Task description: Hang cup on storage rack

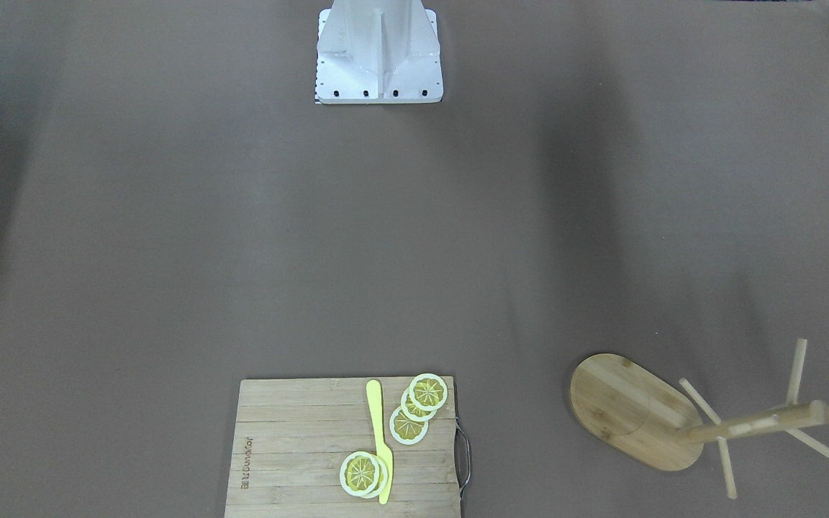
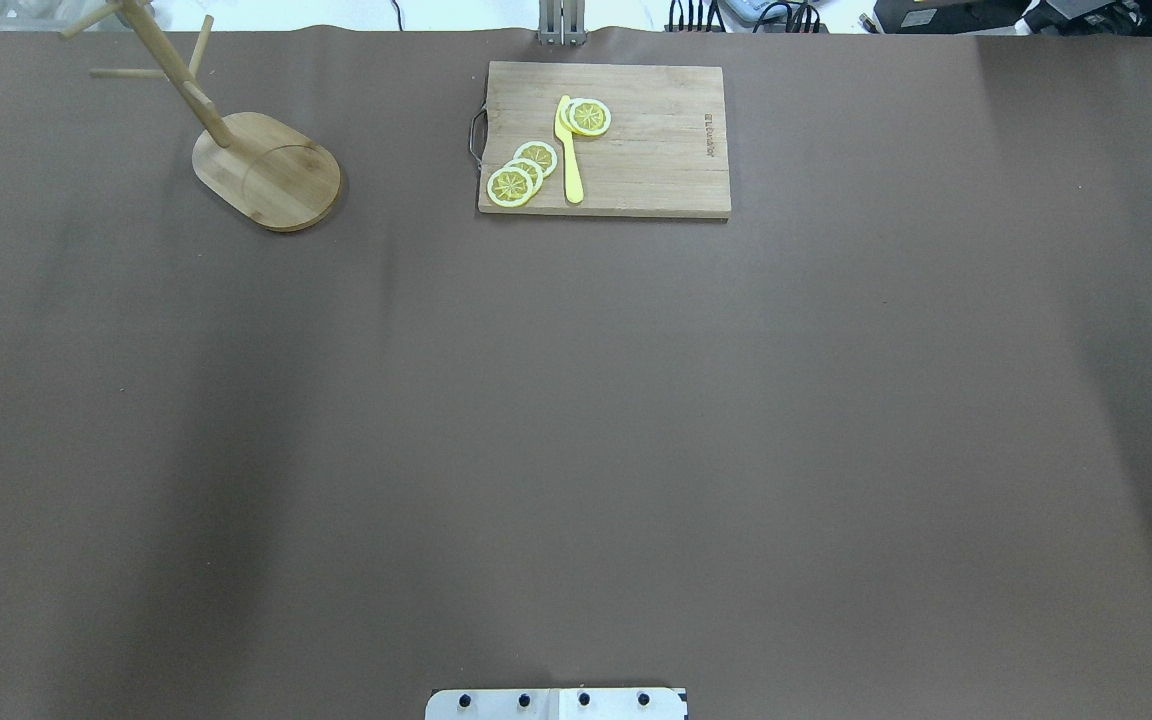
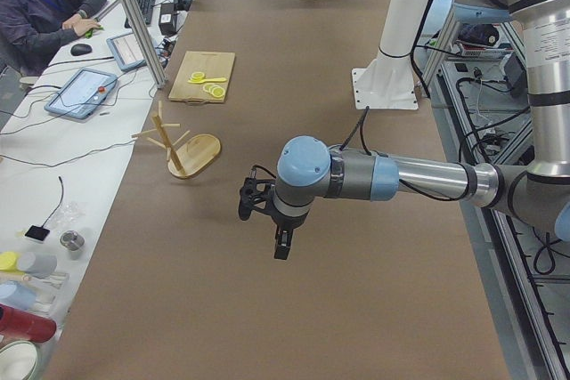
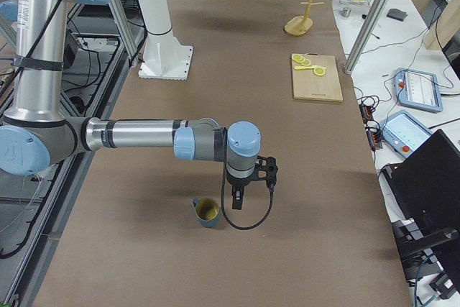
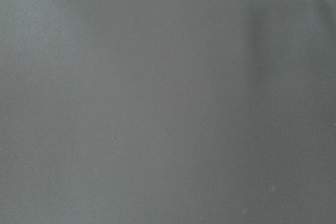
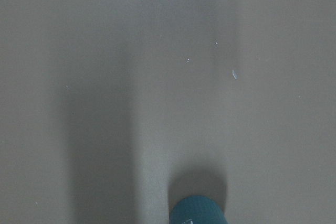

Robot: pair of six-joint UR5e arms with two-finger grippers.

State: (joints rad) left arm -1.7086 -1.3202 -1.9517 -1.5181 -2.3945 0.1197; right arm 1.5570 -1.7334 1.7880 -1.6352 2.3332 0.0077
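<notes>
The cup (image 6: 198,211) is cut off by the right wrist view's bottom edge at 6 o'clock, only a blurred teal curve showing. The storage rack (image 2: 266,170) loses its upper pegs to the overhead view's top edge at 11 o'clock. The left gripper (image 3: 281,249) and right gripper (image 4: 238,200) show only in the side views, too small to tell how their jaws stand.
</notes>
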